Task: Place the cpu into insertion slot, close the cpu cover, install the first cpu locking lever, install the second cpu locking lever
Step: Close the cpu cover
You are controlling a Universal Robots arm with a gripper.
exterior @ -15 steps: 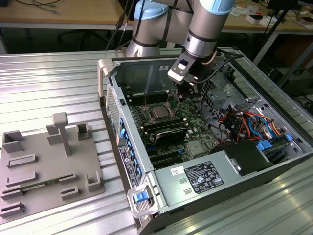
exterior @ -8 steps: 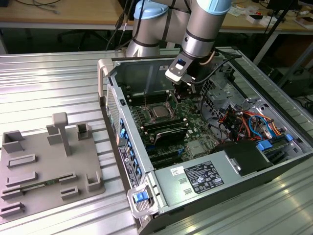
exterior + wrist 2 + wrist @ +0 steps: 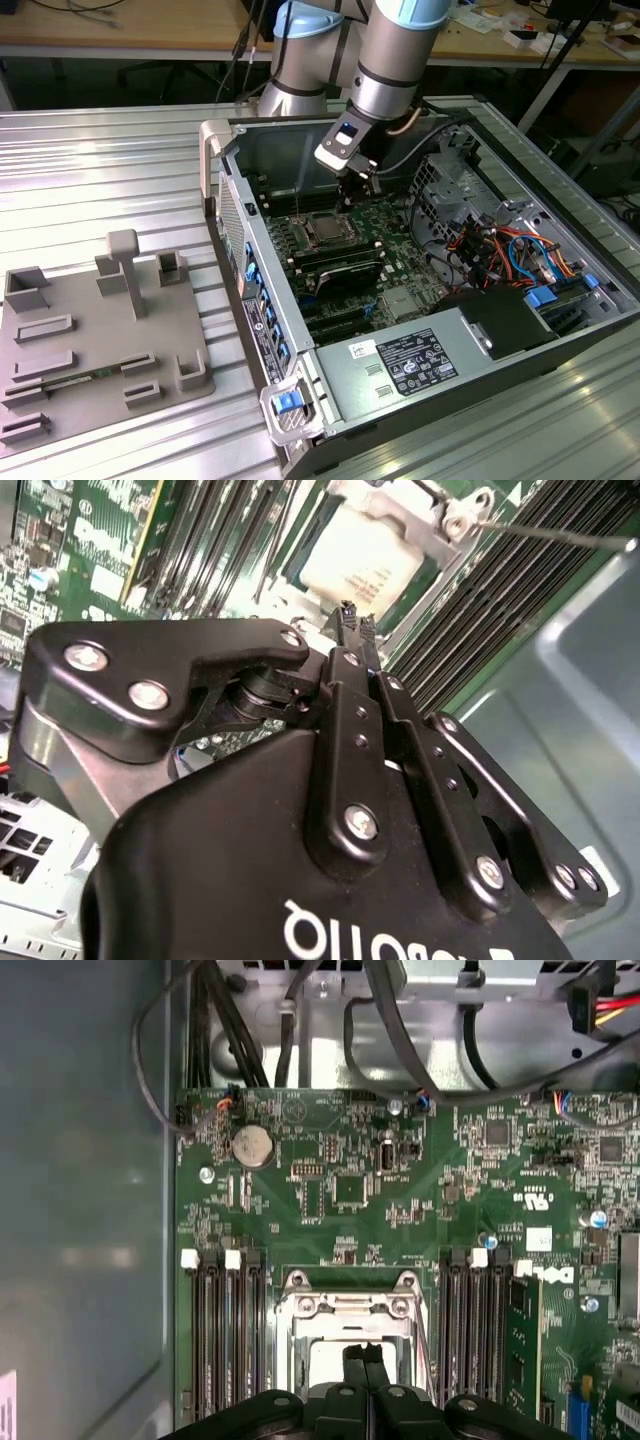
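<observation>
Above socket [image 3: 350, 1310]: open but for gripper [image 3: 366, 1352], fingertips pressed together. Slot banks [image 3: 225, 1340] flank two sides. Lever [image 3: 560, 532] juts off one corner. Cables [image 3: 400, 1030] crowd beyond; case wall [image 3: 80, 1210] past one bank.

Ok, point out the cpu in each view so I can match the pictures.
Exterior view: the cpu sits on the motherboard, just below the gripper.
First wrist view: the cpu lies beyond the gripper, inside the cpu cover.
Second wrist view: the cpu lies past the gripper.
Shared landmark: the cpu cover.
</observation>
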